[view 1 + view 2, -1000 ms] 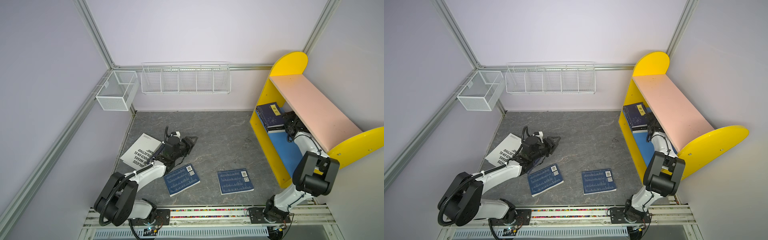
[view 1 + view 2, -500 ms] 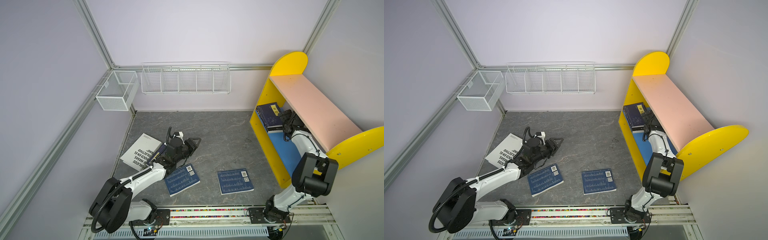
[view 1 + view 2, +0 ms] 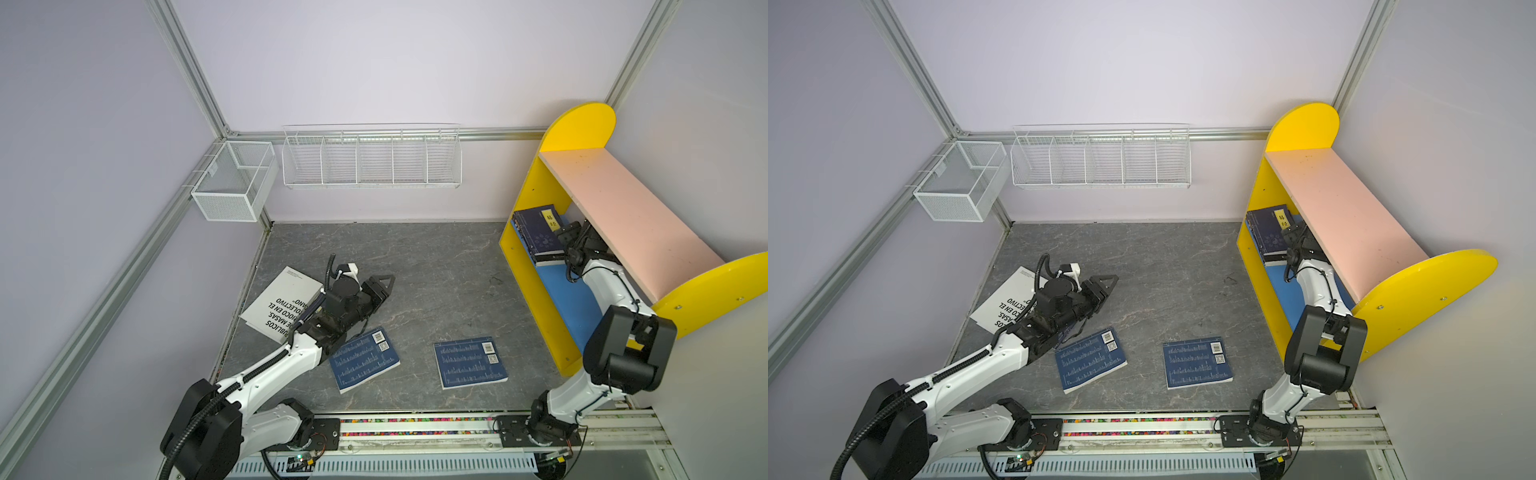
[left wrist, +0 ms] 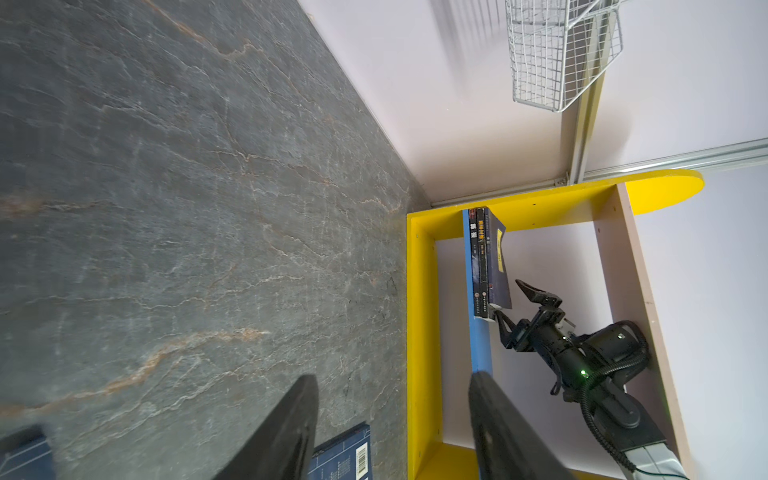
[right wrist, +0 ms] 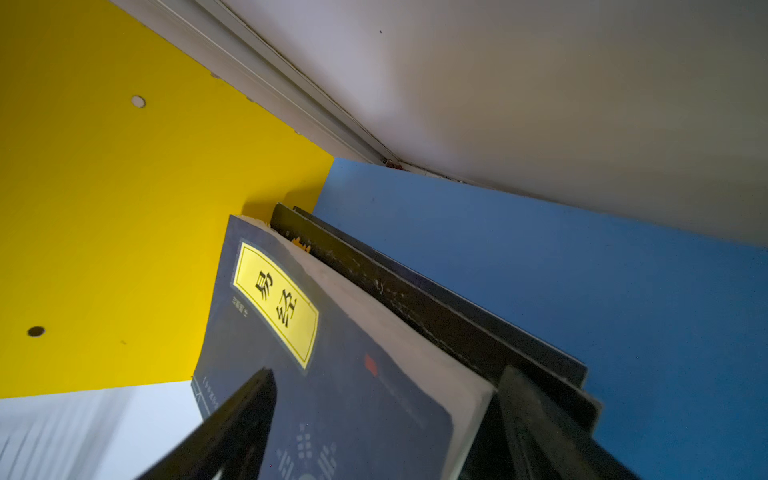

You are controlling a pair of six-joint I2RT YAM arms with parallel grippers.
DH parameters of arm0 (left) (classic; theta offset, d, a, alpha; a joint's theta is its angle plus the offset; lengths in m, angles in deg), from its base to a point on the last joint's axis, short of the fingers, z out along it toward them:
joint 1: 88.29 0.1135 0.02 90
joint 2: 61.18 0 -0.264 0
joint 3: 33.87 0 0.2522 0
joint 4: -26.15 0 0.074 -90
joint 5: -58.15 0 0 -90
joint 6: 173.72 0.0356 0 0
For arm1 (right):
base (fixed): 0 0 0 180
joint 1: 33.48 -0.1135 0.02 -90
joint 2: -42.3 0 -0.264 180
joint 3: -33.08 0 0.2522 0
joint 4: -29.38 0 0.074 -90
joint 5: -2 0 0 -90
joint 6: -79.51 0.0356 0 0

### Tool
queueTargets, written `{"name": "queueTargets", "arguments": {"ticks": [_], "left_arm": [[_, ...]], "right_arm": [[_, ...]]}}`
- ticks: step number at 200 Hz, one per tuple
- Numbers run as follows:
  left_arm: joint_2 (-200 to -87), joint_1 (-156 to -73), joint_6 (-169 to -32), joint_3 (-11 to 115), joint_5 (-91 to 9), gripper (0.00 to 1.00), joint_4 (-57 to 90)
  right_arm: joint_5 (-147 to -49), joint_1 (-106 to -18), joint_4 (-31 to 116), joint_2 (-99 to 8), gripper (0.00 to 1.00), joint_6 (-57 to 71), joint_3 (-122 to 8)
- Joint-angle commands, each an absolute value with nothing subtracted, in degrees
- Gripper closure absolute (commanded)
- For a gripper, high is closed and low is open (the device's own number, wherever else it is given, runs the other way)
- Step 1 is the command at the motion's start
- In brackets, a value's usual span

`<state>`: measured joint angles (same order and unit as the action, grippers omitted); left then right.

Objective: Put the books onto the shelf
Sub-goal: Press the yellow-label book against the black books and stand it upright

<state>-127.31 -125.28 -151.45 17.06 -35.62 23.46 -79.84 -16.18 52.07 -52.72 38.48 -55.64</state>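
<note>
The shelf (image 3: 623,216) stands at the right, with yellow side panels, a pink top board and a blue lower board (image 3: 577,299). On that board lies a stack of books (image 3: 540,237), a navy one on two black ones (image 5: 436,316). My right gripper (image 3: 567,237) is open at the stack's near end, its fingers astride the navy book (image 5: 332,374) without pressing it. Two navy books (image 3: 365,359) (image 3: 470,362) and a white book (image 3: 282,301) lie on the floor. My left gripper (image 3: 380,286) hovers open and empty beside the white book.
A white wire rack (image 3: 372,160) hangs on the back wall and a mesh basket (image 3: 232,183) on the left wall. The arms' base rail (image 3: 415,428) runs along the front edge. Grey floor lies between the floor books and the shelf (image 4: 422,311).
My left arm has stretched out and its gripper has risen slightly. My right gripper has edged further in along the stack, with its jaws wider than before.
</note>
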Motion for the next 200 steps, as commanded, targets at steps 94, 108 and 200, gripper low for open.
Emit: {"name": "queueTargets", "arguments": {"ticks": [94,108,200], "left_arm": [[-120.37,-125.55,-140.57,17.48,-25.32,0.22,4.61],[-119.90,-125.55,-140.42,16.52,-24.99,0.22,5.11],[-123.03,-125.55,-140.09,15.69,-26.65,0.23,8.55]], "right_arm": [[-92.26,-22.53,62.97,-38.74,0.12,40.08,-45.47],[-91.89,-22.56,60.42,-37.32,0.12,40.67,-43.78],[-83.10,-24.73,58.27,-42.96,0.12,34.98,-46.97]]}}
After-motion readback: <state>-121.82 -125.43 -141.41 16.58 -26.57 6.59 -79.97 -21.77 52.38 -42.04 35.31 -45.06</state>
